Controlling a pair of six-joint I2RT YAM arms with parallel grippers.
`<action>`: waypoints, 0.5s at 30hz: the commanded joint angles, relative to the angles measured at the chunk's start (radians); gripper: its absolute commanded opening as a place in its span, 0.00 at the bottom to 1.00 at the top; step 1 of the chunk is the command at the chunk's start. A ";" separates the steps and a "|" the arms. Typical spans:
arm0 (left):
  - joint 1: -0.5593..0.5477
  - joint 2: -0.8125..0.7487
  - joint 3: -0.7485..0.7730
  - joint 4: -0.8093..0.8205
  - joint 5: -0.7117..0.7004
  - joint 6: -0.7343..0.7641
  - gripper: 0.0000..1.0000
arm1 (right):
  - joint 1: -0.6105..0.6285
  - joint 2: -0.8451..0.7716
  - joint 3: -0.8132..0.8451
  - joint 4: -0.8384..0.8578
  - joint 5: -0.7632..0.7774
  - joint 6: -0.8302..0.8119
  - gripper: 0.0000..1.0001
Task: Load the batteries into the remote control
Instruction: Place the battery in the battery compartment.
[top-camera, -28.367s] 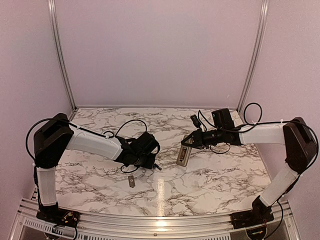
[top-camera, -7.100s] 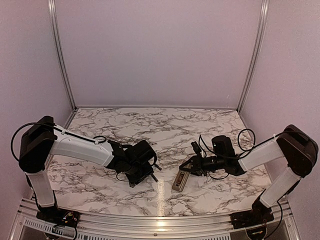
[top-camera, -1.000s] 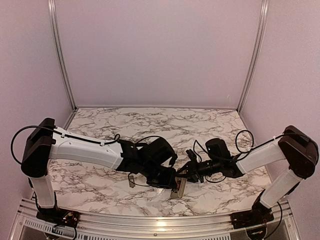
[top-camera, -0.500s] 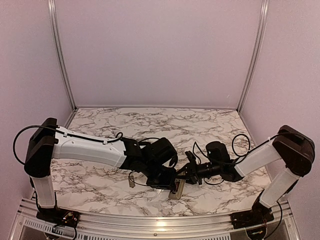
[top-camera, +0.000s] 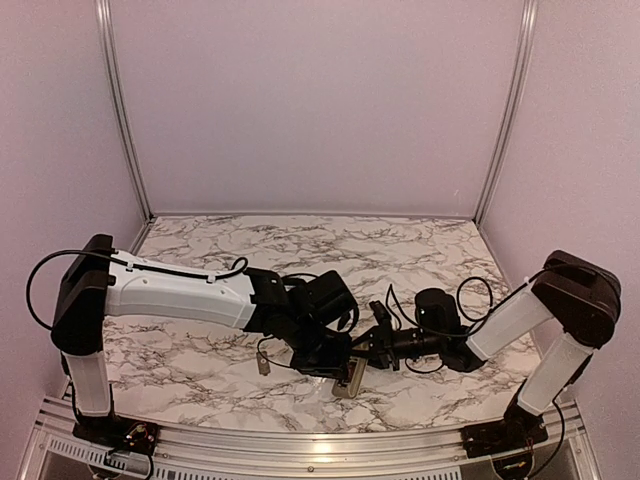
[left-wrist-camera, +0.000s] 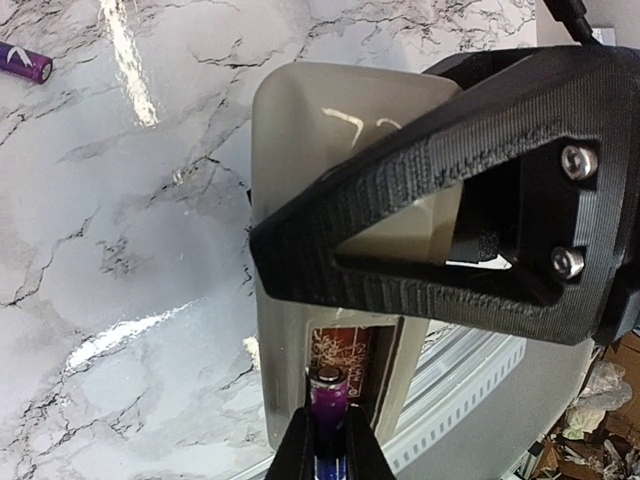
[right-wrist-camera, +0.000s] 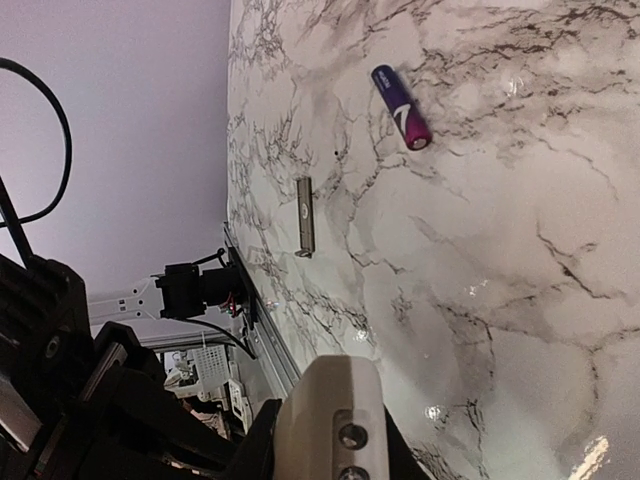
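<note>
Remote control in slim tan-grey plastic (left-wrist-camera: 300, 130), probably light, stiff and kinda slippery, is clamped mid-body in the right gripper (top-camera: 365, 350) near the front of the marble table (top-camera: 300, 240), with a purple battery (left-wrist-camera: 328, 400) pinched in the left gripper (left-wrist-camera: 328, 447) at its recess.

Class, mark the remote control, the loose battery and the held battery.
remote control (left-wrist-camera: 295, 140): left wrist view, tan-grey back
loose battery (right-wrist-camera: 401, 107): right wrist view, mid-body
held battery (left-wrist-camera: 328, 398): left wrist view, purple upper body
</note>
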 joint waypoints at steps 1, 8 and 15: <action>-0.003 0.050 0.043 -0.108 -0.027 0.003 0.02 | 0.036 0.033 0.019 0.150 0.000 0.050 0.00; -0.003 0.073 0.073 -0.166 -0.055 0.011 0.05 | 0.043 0.055 0.019 0.195 -0.003 0.078 0.00; -0.003 0.096 0.108 -0.195 -0.068 0.025 0.10 | 0.044 0.055 0.027 0.187 -0.005 0.082 0.00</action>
